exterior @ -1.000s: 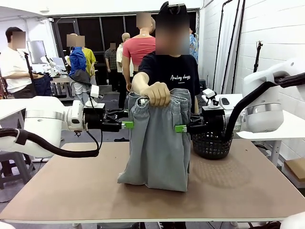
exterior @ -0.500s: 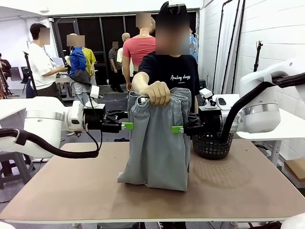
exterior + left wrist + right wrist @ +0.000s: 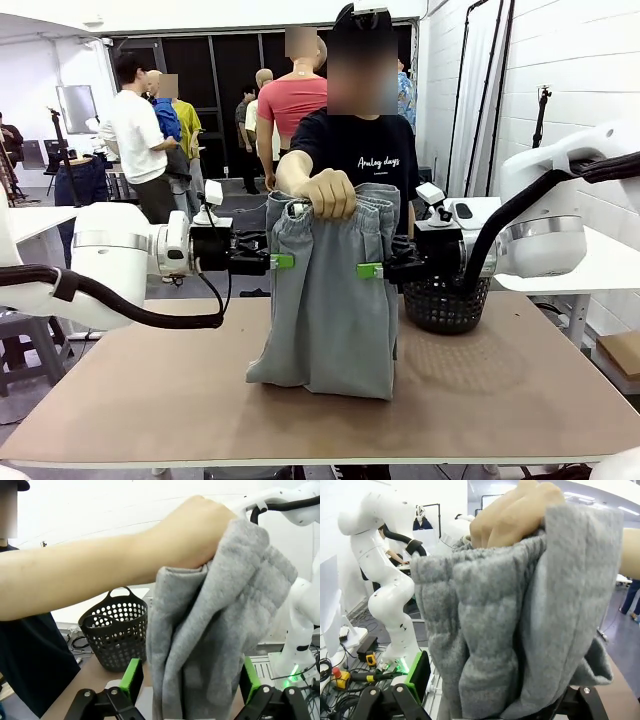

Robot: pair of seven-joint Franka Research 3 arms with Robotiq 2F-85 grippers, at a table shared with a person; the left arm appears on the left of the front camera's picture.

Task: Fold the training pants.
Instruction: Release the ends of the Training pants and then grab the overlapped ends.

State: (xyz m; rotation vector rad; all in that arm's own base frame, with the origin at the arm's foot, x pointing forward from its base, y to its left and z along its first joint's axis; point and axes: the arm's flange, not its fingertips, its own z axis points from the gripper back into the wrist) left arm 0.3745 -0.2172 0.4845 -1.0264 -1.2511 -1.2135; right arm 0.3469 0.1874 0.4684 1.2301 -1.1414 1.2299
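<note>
Grey soft jersey training pants (image 3: 330, 300) hang bunched from the person's fist (image 3: 328, 193), which holds the ribbed waistband. Hems are slumped on the brown counter (image 3: 150, 400), with a black mesh basket (image 3: 445, 305) behind on our right. Our left hand (image 3: 283, 262) and right hand (image 3: 368, 270) flank the cloth just below the waistband, jaws spread wide, clamped on nothing. Wrist views show fabric hanging between the green pads (image 3: 131, 677). We judge it light, limp and grippy, and it will sag and crumple. Best hold: the thick gathered waistband at each side edge, pinching all layers.
</note>
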